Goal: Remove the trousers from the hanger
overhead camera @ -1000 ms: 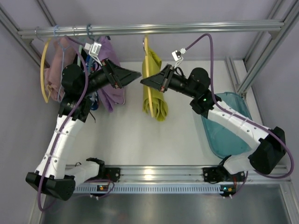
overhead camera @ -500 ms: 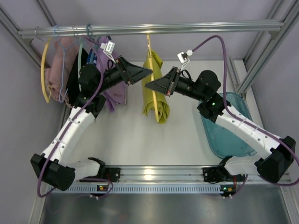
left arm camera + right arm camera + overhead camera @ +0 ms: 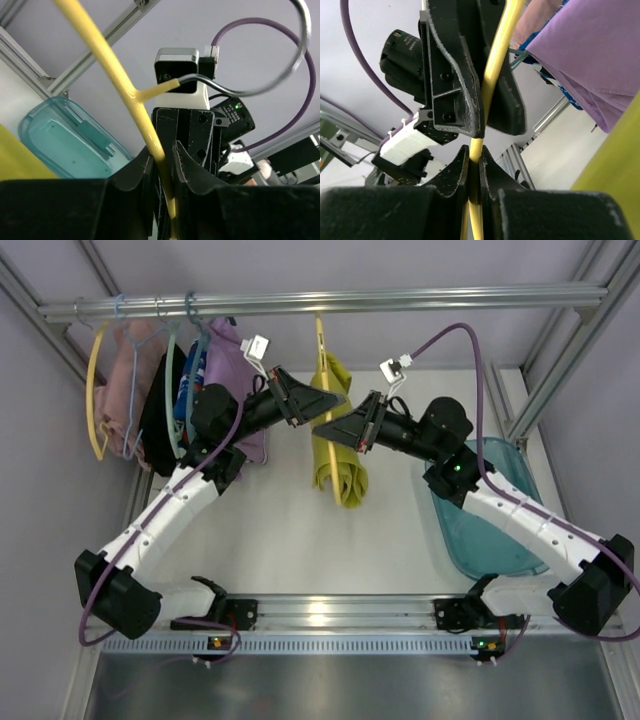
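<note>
We noted the hanger held in the air, with the trousers draped over it. The left gripper and right gripper each pinched its yellow bar, jaws nearly closed.

Top view: hanger mid-section hidden where left gripper and right gripper meet. Lower bar buried under trousers.
Left wrist view: hanger runs off top edge, lower end lost between fingers. Contact there unclear. Trousers only blurred yellow corner, cropped.
Right wrist view: purple garment cropped by right edge.
</note>
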Controlling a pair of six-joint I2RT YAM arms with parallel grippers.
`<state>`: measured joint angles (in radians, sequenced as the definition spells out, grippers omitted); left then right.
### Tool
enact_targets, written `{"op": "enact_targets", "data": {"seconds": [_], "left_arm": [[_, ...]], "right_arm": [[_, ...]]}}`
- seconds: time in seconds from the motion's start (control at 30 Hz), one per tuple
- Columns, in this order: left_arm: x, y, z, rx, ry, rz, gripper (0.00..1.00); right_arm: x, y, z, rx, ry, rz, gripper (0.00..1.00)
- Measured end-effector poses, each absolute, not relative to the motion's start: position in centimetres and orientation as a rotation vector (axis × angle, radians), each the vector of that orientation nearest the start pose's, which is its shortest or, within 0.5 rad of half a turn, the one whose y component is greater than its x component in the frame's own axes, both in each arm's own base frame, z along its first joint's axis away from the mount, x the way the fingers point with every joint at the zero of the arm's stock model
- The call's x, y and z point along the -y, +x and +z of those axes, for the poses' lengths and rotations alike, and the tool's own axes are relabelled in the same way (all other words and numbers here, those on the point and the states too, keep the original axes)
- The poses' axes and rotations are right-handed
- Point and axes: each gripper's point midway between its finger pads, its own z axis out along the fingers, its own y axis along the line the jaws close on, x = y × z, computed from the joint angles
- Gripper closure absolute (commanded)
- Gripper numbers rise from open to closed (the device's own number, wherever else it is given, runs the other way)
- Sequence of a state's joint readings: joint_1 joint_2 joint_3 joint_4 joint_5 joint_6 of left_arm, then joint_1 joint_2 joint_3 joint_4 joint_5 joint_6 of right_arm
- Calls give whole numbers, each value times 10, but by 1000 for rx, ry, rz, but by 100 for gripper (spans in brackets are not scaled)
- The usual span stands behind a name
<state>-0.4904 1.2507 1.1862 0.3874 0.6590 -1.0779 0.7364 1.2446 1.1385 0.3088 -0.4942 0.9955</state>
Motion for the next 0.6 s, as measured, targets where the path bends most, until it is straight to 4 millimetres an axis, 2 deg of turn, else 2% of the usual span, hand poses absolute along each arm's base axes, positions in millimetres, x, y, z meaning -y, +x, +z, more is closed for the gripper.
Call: {"op": "enact_targets", "data": {"seconds": [0.03, 0.07, 0.13, 0.17, 0.23, 0.27, 0.3, 0.37, 0.47, 0.6], "left_arm": [[296, 265, 448, -1536, 210, -1714, 92], [297, 264, 448, -1555, 177, -1746, 100], [299, 264, 446, -1591, 122, -1785, 100], [299, 265, 443, -1605, 112, -1786, 100], [301, 268, 437, -1632, 95, -1786, 100], [302, 271, 434, -1651, 73, -1787, 100], [302, 272, 431, -1669, 56, -1789, 100], [301, 276, 423, -1715, 13, -1794, 100], [300, 281, 413, -1770, -47, -1794, 100], [298, 286, 409, -1813, -115, -1785, 100]], "right_arm": [[-351, 217, 419, -1614, -288, 1723, 100], [-350, 217, 416, -1613, -296, 1711, 92], [-348, 218, 410, -1593, -324, 1676, 86], [-347, 220, 408, -1591, -325, 1663, 76], [-342, 222, 404, -1575, -334, 1637, 68], [-337, 222, 404, -1563, -340, 1620, 55], [-332, 223, 404, -1553, -339, 1603, 49], [-315, 228, 408, -1515, -332, 1545, 32], [-281, 240, 421, -1432, -309, 1400, 23], [-240, 244, 426, -1337, -324, 1161, 17]]}}
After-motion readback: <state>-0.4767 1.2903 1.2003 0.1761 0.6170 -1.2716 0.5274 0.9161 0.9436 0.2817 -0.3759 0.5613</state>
